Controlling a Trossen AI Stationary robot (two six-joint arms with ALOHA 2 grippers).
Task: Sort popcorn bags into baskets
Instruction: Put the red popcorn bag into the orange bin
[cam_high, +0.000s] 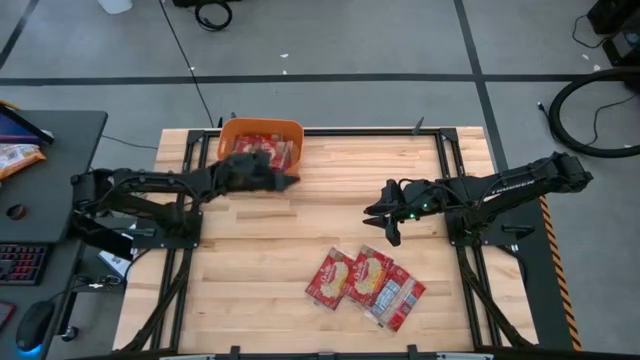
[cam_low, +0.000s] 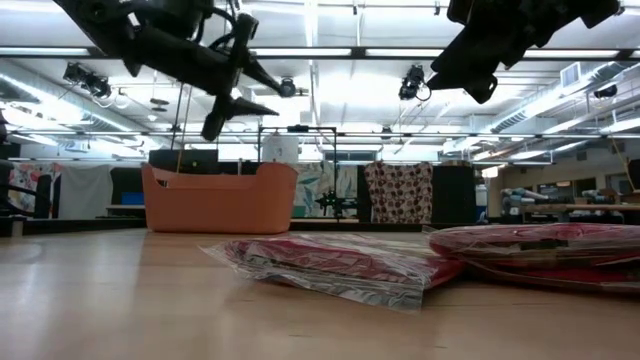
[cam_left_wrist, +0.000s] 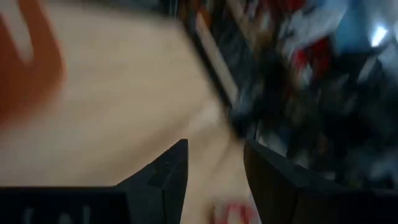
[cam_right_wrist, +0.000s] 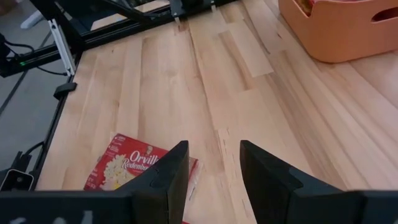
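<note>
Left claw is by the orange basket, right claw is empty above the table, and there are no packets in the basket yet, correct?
Not quite. The high view shows red popcorn bags already lying in the orange basket. The rest holds: the left claw is by the basket, and the right claw hangs open and empty above the table, with more bags on the wood.

An orange bin (cam_high: 228, 133) with rounded corners sits at the desk's far left edge, several red popcorn bags (cam_high: 265, 148) piled inside. Three more red packets (cam_high: 364, 284) lie flat, overlapping, near the desk's front right.
</note>
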